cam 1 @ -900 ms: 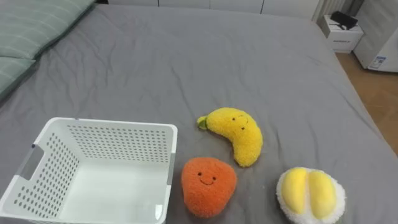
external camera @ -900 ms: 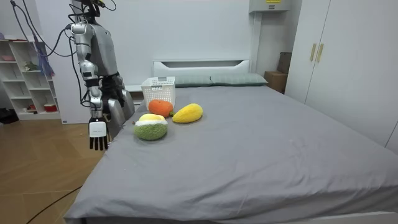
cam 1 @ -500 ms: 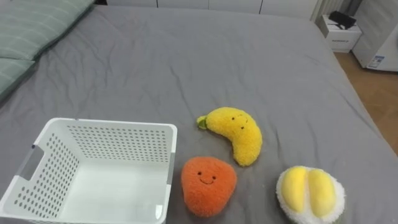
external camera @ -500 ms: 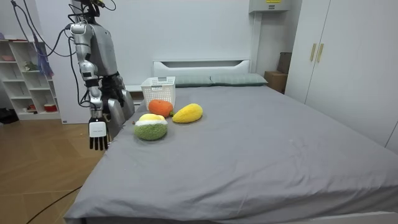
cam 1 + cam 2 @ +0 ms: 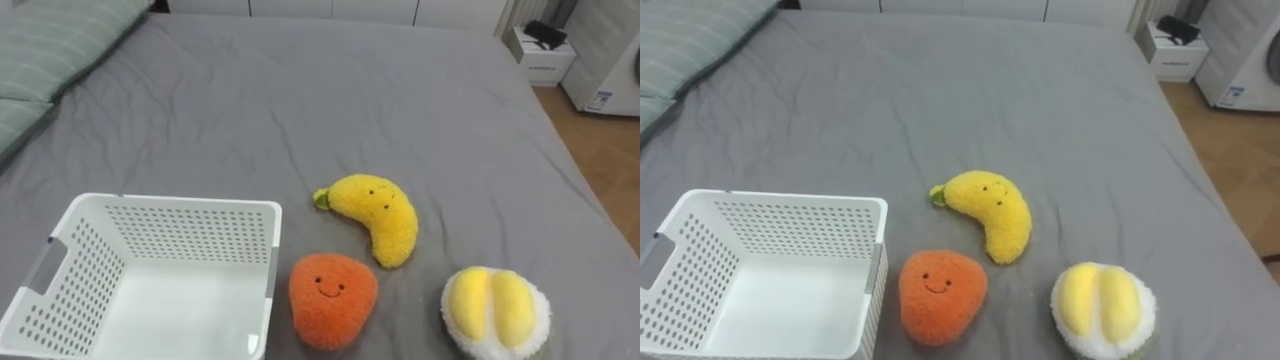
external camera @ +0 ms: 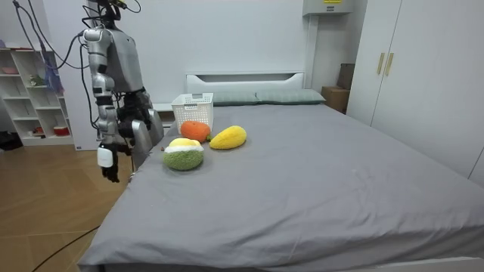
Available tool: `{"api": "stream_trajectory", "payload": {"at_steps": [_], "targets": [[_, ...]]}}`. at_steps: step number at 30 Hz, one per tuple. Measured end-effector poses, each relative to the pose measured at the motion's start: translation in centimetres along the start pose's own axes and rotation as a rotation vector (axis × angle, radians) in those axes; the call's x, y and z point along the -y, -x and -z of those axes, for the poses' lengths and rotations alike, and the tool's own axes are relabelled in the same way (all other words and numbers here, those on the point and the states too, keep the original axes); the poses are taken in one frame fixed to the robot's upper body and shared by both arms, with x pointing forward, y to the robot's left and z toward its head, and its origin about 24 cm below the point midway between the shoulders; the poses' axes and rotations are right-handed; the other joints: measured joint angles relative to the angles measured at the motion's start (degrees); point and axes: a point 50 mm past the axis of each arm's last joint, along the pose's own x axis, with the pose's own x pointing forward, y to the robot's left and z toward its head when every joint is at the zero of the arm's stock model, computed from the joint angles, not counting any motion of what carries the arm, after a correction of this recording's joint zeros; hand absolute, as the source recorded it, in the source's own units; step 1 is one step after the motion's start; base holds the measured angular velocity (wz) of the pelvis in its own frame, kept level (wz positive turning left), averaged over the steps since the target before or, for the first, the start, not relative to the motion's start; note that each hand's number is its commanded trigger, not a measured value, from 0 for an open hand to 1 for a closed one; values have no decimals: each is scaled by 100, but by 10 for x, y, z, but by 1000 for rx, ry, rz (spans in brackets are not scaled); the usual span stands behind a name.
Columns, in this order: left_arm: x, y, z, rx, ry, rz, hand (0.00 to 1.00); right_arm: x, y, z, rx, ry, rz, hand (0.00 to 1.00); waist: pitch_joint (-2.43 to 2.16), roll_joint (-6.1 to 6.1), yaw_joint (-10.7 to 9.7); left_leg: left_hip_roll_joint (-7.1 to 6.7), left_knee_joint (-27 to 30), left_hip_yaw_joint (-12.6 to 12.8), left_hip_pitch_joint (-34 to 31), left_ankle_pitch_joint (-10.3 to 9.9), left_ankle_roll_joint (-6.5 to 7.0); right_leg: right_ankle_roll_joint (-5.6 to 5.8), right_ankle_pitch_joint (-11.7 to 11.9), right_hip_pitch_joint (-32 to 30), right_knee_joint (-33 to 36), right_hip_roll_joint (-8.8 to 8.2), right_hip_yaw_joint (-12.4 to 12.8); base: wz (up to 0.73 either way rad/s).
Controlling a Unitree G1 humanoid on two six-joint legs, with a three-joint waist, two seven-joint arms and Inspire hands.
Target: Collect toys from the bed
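Bedside stock, places given from the white basket.

1. White basket point(image 5: 180, 203): perforated plastic with a cut-out grip in its left wall. It sits upright on the grey bed point(image 5: 300, 100), at the near edge, left of the robot's centre.
2. Orange plush point(image 5: 333, 298): round, with a stitched smile. It lies just beside the basket's right wall, by the near right corner, with a narrow strip of sheet between them.
3. Banana plush point(image 5: 378, 212): yellow and curved, with a small green stem end that points toward the basket. It lies right of the basket's far right corner, just beyond the orange plush.
4. Yellow-and-white plush point(image 5: 495, 312): two yellow lobes in a white fuzzy rim. It lies well to the right of the basket, past the orange plush and near the bed's edge.
5. All three toys lie on the sheet, outside the basket.
6. Green pillows point(image 5: 50, 45): beyond the basket, to its far left.
7. White box: far beyond the basket, off to the right, on the floor.
8. Right hand point(image 6: 107, 159): in the room view the robot stands at the bedside before the basket. This hand hangs off the mattress, its fingers loose, holding nothing.
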Motion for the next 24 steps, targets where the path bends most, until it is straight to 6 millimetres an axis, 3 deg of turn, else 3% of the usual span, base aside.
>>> {"api": "stream_trajectory", "payload": {"at_steps": [2, 5, 7, 9, 10, 12, 15, 18, 24], "targets": [[-7, 0, 3, -5, 37, -18, 0, 9, 1, -4, 13, -141, 9, 0, 7, -60, -132, -1, -3, 3, -20, 1, 0, 0, 0, -32, 5, -5, -5, -3], [-23, 2, -8, 36, 46, -55, 0, 26, 5, -21, 65, -336, 50, 0, 7, -183, -206, 1, -21, 41, -10, 1, 1, -1, 4, -52, 18, 1, 32, -8], [-31, 3, -16, 77, 56, -77, 0, 35, 11, -42, 143, -386, 83, 0, 13, -236, -210, 8, -24, 82, -10, 1, 1, -2, 32, -71, 5, 9, 56, -12], [-36, 4, -23, 98, 77, -88, 0, 45, 24, -80, 291, -446, 128, 0, 12, -250, -229, 14, -25, 149, -32, 2, 5, 3, 59, -118, 4, 10, 92, -16], [-36, 4, -23, 98, 77, -88, 0, 45, 28, -90, 333, -454, 137, 0, 9, -255, -243, 17, -24, 163, -39, 2, 6, 2, 60, -133, 14, 11, 101, -11], [-36, 4, -22, 104, 74, -89, 0, 42, 48, -129, 505, -463, 145, 0, -39, -232, -252, 38, -14, 197, -103, 3, 4, -10, 79, -227, 61, 32, 142, -7], [-36, 4, -23, 127, 70, -90, 0, 36, 79, -171, 713, -448, 129, 0, -47, -225, -218, 51, 6, 232, -138, 14, -6, -20, 88, -297, 110, 45, 132, 0], [-35, 4, -27, 145, 68, -89, 0, 24, 108, -197, 890, -372, 109, 0, -51, -222, -127, 68, -15, 229, -139, 23, -20, -31, 95, -310, 105, 65, 132, 0], [-33, 4, -23, 161, 34, -87, 0, -5, 154, -226, 1156, -162, 121, 0, -47, -189, 64, 91, -85, 279, -106, 50, -45, -53, 109, -284, 92, 84, 124, -3]]}}
